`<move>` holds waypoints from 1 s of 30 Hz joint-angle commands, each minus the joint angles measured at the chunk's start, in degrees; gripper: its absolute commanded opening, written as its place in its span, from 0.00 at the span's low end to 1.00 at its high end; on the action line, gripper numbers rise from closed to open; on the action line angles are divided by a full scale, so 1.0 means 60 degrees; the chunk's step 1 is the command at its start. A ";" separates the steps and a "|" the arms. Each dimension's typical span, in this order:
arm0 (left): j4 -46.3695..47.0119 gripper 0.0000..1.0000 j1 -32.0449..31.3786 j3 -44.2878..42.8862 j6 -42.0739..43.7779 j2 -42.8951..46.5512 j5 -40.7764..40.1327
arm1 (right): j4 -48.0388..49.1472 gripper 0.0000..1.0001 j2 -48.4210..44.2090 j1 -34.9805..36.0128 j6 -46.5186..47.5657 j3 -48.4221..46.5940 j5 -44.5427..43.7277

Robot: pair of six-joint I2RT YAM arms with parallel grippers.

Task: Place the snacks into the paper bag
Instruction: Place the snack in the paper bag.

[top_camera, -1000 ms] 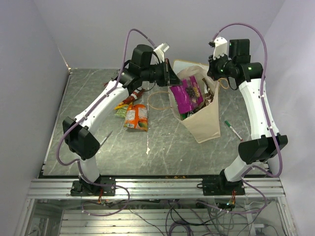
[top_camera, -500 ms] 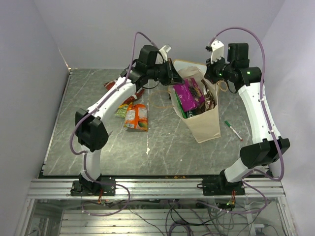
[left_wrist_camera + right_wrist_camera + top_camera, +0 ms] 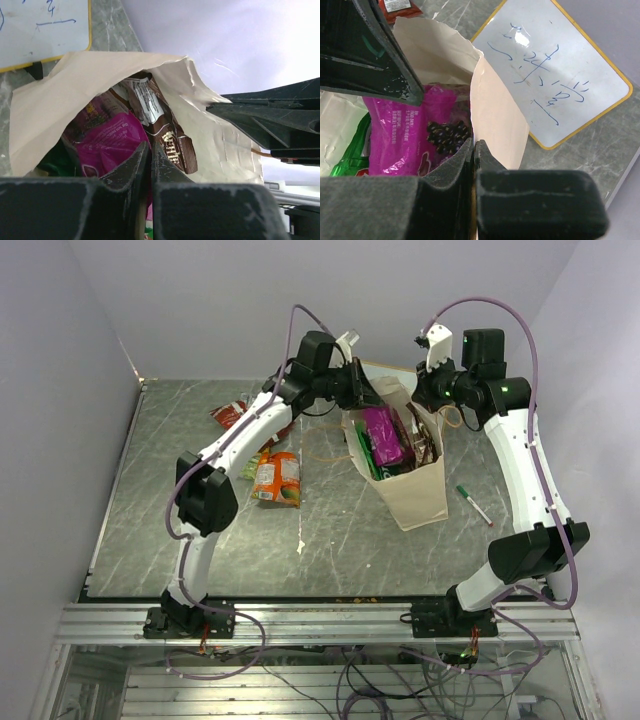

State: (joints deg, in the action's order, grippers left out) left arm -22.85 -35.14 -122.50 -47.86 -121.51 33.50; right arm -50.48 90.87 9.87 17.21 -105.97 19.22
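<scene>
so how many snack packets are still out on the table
4 in view: a red packet far left, another red one partly under the left arm, an orange packet left of the paper bag, and a green-yellow packet beside it, half under the left arm. That arm may hide more.

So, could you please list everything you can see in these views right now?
paper bag: one, cream, standing mid-table
purple packet: one, purple, in the bag
brown packet: one, brown, in the bag
green packet: one, green, in the bag
orange packet: one, orange, on table left of bag
red packets: two, red, on table left of bag
whiteboard: one, white with yellow frame, behind bag
pen: one, green-capped, right of bag
table: one, dark grey marble
left pincer: one, black, over bag mouth
right pincer: one, black, clamped on bag rim
</scene>
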 commanded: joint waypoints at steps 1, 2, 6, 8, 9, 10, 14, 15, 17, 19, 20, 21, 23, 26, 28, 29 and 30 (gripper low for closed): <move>0.0496 0.14 -0.0135 -0.0898 0.0697 -0.0170 -0.0401 | 0.0097 0.00 -0.0247 0.0068 0.0020 0.0047 0.0400; 0.0373 0.14 -0.0170 -0.0974 0.0879 -0.0245 -0.0509 | 0.0110 0.00 -0.0251 0.0069 0.0023 0.0054 0.0383; 0.0088 0.14 -0.0326 -0.1113 0.1496 -0.0405 -0.0768 | 0.0171 0.00 -0.0271 0.0062 -0.0010 0.0111 0.0251; -0.0064 0.14 -0.0430 -0.1040 0.1830 -0.0444 -0.0876 | 0.0220 0.00 -0.0274 0.0069 -0.0055 0.0149 0.0152; -0.0056 0.15 -0.0463 -0.0924 0.1868 -0.0446 -0.0816 | 0.0233 0.00 -0.0258 0.0062 -0.0084 0.0145 0.0077; -0.0020 0.15 -0.0495 -0.0802 0.1855 -0.0439 -0.0746 | 0.0244 0.00 -0.0236 0.0063 -0.0118 0.0145 0.0006; 0.0029 0.18 -0.0514 -0.0683 0.1971 -0.0407 -0.0531 | 0.0312 0.00 -0.0188 0.0050 -0.0247 0.0127 -0.0213; -0.0023 0.19 -0.0514 -0.0742 0.2032 -0.0379 -0.0485 | 0.0336 0.00 -0.0176 0.0052 -0.0302 0.0141 -0.0299; -0.0146 0.22 -0.0516 -0.0997 0.2332 -0.0275 -0.0404 | 0.0345 0.00 -0.0159 0.0015 -0.0379 0.0122 -0.0500; -0.0238 0.25 -0.0516 -0.1236 0.2696 -0.0070 -0.0363 | 0.0339 0.00 -0.0149 -0.0029 -0.0446 0.0110 -0.0646; -0.0297 0.28 -0.0507 -0.1322 0.2879 0.0064 -0.0351 | 0.0362 0.00 -0.0146 -0.0046 -0.0471 0.0120 -0.0727; -0.0343 0.31 -0.0510 -0.1379 0.3067 0.0185 -0.0322 | 0.0375 0.00 -0.0147 -0.0064 -0.0498 0.0140 -0.0814; -0.0462 0.39 -0.0509 -0.1422 0.3442 0.0483 -0.0225 | 0.0409 0.00 -0.0139 -0.0084 -0.0537 0.0143 -0.1056; -0.0795 0.45 -0.0494 -0.1360 0.4194 0.0916 -0.0061 | 0.0404 0.00 -0.0127 -0.0112 -0.0512 0.0203 -0.1410; -0.1164 0.48 -0.0501 -0.1292 0.4878 0.1210 -0.0070 | 0.0420 0.00 -0.0143 -0.0127 -0.0489 0.0265 -0.1511; -0.1405 0.49 -0.0489 -0.1208 0.5398 0.1385 -0.0180 | 0.0419 0.00 -0.0143 -0.0122 -0.0482 0.0283 -0.1544; -0.1595 0.50 -0.0476 -0.1077 0.5837 0.1621 -0.0354 | 0.0428 0.00 -0.0159 -0.0123 -0.0483 0.0299 -0.1575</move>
State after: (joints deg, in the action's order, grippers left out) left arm -27.99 -37.87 -128.11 -24.16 -118.32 31.20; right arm -48.97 90.83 9.43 14.87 -105.27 12.34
